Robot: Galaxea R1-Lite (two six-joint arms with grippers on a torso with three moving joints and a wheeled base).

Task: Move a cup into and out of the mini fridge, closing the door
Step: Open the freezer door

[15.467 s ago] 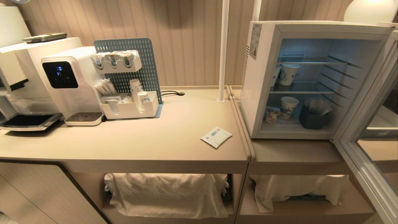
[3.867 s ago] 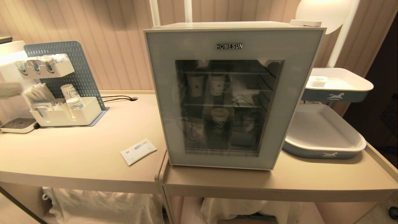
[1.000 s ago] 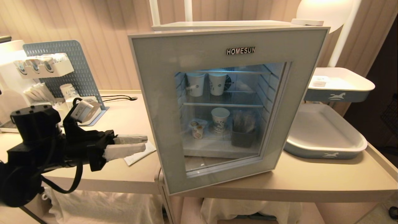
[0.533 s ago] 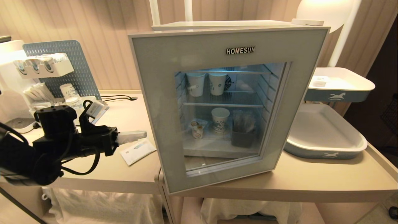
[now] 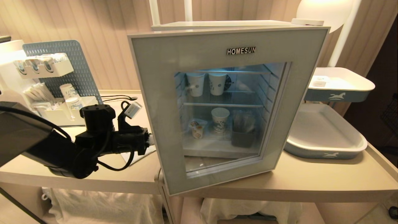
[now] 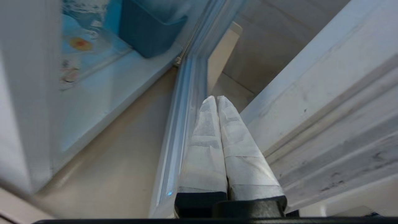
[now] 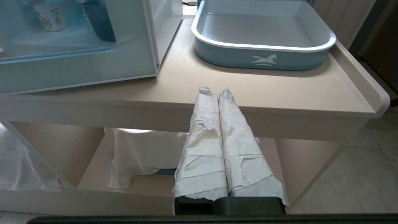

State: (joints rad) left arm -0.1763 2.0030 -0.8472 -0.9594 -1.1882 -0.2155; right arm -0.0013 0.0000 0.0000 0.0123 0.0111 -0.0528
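Note:
The mini fridge (image 5: 236,26) stands on the right table with its door (image 5: 161,77) swung ajar on the left side. Through the glass the cup (image 5: 197,130) sits on the fridge floor beside a paper cup. My left arm (image 5: 102,140) reaches level to the door's left edge, and its fingertips are hidden behind the door. In the left wrist view the left gripper (image 6: 216,98) is shut on nothing, lying in the gap between the door's inner frame (image 6: 311,109) and the fridge floor (image 6: 124,81). The right gripper (image 7: 217,91) hangs shut below the table's front edge.
Paper cups (image 5: 217,83) and a dark bin (image 5: 242,137) share the fridge shelves. Two white-and-blue trays (image 5: 323,133) stand right of the fridge. An organiser with paper cups (image 5: 67,107) and a flat packet (image 5: 136,157) lie on the left table. Cloths hang under both tables.
My left arm has moved right to the door's left edge, its fingers have shut, and the tips have gone behind the door. The door was shut earlier and stands ajar now.

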